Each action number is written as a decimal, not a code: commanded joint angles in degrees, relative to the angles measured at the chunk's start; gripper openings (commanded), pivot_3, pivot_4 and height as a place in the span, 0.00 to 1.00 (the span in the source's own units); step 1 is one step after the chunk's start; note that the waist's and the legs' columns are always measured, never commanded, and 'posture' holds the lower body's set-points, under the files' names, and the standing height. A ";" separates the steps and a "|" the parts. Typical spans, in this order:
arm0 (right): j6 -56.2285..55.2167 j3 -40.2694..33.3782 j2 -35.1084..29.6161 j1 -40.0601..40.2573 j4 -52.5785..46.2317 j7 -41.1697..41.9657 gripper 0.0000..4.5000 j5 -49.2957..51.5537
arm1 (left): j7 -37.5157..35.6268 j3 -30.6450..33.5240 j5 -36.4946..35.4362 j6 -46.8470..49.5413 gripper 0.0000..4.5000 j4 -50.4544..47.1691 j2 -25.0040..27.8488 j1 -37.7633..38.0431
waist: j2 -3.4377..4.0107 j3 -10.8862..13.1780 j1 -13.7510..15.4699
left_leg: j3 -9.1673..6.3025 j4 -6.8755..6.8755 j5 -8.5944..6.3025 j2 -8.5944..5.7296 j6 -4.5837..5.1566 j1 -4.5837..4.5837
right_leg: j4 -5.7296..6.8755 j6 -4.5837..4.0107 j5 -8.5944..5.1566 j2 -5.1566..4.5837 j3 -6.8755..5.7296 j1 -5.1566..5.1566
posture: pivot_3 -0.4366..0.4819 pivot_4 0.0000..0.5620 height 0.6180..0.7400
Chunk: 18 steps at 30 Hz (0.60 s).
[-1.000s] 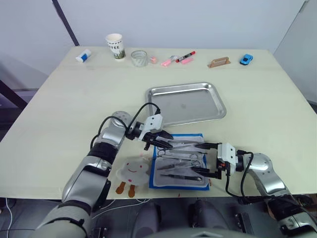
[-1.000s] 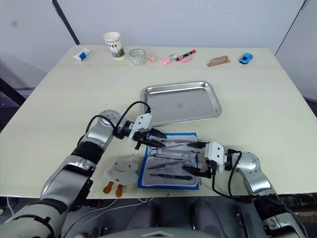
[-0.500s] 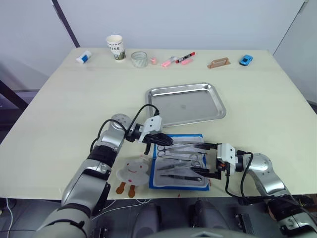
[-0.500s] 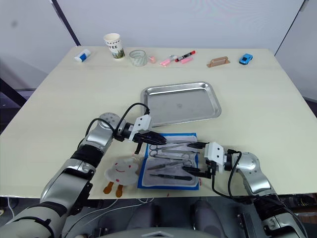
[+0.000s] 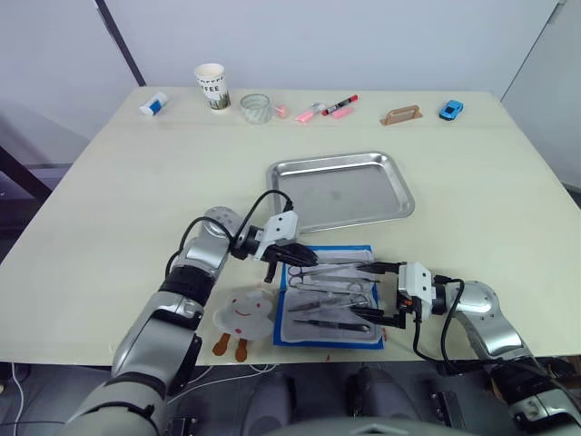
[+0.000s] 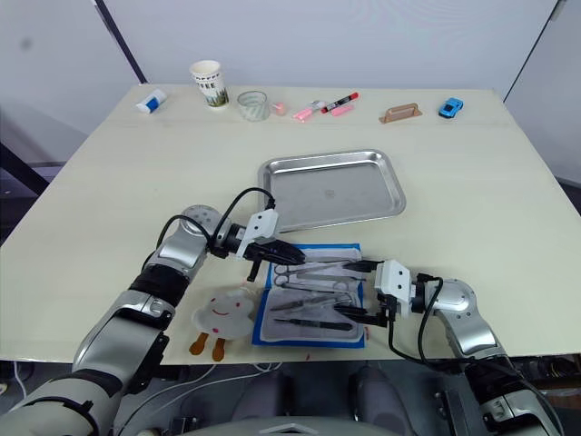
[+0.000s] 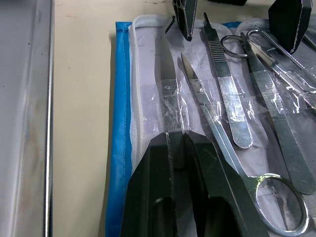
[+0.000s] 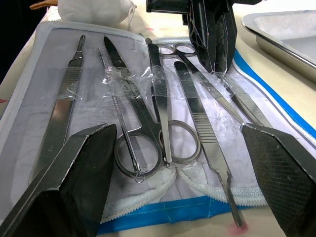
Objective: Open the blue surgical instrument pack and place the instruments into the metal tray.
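At least seven instruments (image 8: 163,123) in open pack (image 5: 289,322); left end effector (image 7: 177,143) pressed together, right end effector (image 8: 177,163) spread.

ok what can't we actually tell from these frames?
- Left gripper: fingers closed over an instrument on the blue surgical instrument pack; the fingers themselves hide whether anything is pinched, left wrist view.
- Instruments: exact count unclear; they overlap under clear film, right wrist view.
- Metal tray: cut off by the edge in both wrist views.
- Paper cup print: too small, left eye view.
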 commanded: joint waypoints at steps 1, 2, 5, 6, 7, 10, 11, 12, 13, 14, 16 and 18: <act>1.17 2.11 0.21 0.93 3.70 -1.03 0.98 -3.17 | 0.36 -0.06 -0.70 0.70 0.01 -2.12 -0.74 0.70 | 0.00 0.01 0.00 | -0.01 0.00 0.00 0.00 0.00 -0.01 | 0.00 0.00 0.00 0.01 0.02 0.00 | 0.48 0.27 0.88; 1.15 2.10 0.20 0.92 3.76 -1.03 0.98 -3.19 | 0.18 -0.01 -0.71 0.93 0.01 -2.37 -0.44 0.90 | 0.00 0.01 0.00 | -0.01 0.00 0.00 0.00 0.00 -0.01 | 0.00 0.00 0.00 0.02 0.02 0.00 | 0.48 0.27 0.88; 1.18 2.10 0.17 0.95 3.77 -1.08 0.98 -3.25 | 0.25 0.16 -0.32 0.68 0.01 -2.88 0.41 1.14 | 0.00 0.01 -0.02 | -0.01 0.00 0.00 0.00 0.00 -0.01 | 0.00 0.00 0.00 0.02 0.03 0.00 | 0.48 0.27 0.88; 1.18 2.09 0.15 0.92 3.86 -1.05 0.98 -3.25 | 0.46 0.26 -0.28 0.54 0.01 -2.96 0.46 1.03 | 0.00 0.01 -0.02 | -0.01 0.00 0.00 0.00 0.00 -0.01 | 0.00 0.00 0.00 0.03 0.03 0.00 | 0.48 0.27 0.88; 1.20 2.10 0.12 0.90 3.93 -1.02 0.98 -3.26 | 0.51 0.29 -0.27 0.37 0.01 -3.09 0.54 0.93 | 0.00 0.02 -0.02 | -0.02 0.00 0.00 0.00 0.00 -0.01 | 0.00 0.00 0.00 0.03 0.03 0.00 | 0.48 0.27 0.88; 1.23 2.11 0.04 0.83 4.09 -0.92 0.98 -3.25 | 0.51 0.36 -0.33 0.39 0.01 -3.81 0.77 0.65 | -0.01 0.03 -0.04 | -0.02 0.00 0.00 0.00 0.00 -0.01 | 0.00 0.00 0.00 0.04 0.03 -0.01 | 0.48 0.27 0.88; 1.25 2.09 0.01 0.81 4.13 -0.90 0.98 -3.23 | 0.54 0.37 -0.31 0.54 0.01 -4.05 0.84 0.54 | -0.02 0.04 -0.04 | -0.02 0.00 0.00 0.00 0.00 -0.01 | 0.00 0.00 0.00 0.04 0.04 -0.01 | 0.48 0.27 0.88; 1.30 2.10 -0.04 0.79 4.16 -0.88 0.98 -3.25 | 0.56 0.30 -0.18 1.20 0.01 -4.56 1.10 0.38 | -0.02 0.06 -0.07 | -0.02 0.00 0.00 0.00 0.00 -0.01 | 0.00 0.00 0.00 0.04 0.04 -0.01 | 0.48 0.27 0.88; 1.37 2.11 -0.13 0.79 4.17 -0.87 0.98 -3.31 | 0.58 0.21 -0.01 1.93 0.01 -5.28 1.44 0.20 | -0.02 0.06 -0.07 | -0.02 -0.01 0.00 0.01 0.00 -0.02 | 0.00 0.00 0.00 0.05 0.04 -0.01 | 0.48 0.27 0.88; 1.41 2.13 -0.23 0.79 4.19 -0.85 0.98 -3.37 | 0.38 0.04 0.12 2.64 0.01 -6.18 1.83 0.02 | -0.03 0.08 -0.09 | -0.02 -0.01 0.00 0.01 0.00 -0.02 | 0.00 0.00 0.00 0.05 0.04 -0.01 | 0.48 0.27 0.88; 1.46 2.15 -0.34 0.80 4.24 -0.83 0.98 -3.41 | 0.07 -0.18 0.05 3.62 0.01 -7.51 2.33 -0.13 | -0.03 0.09 -0.13 | -0.02 -0.01 0.00 0.02 0.00 -0.02 | 0.00 0.00 0.00 0.06 0.05 -0.02 | 0.48 0.27 0.88; 1.55 2.22 -0.38 0.77 4.25 -0.84 0.98 -3.44 | -0.02 -0.32 0.02 4.04 0.01 -8.26 2.75 -0.11 | -0.02 0.10 -0.16 | -0.02 -0.01 0.00 0.03 0.00 -0.03 | 0.00 0.00 0.00 0.07 0.06 -0.03 | 0.48 0.27 0.88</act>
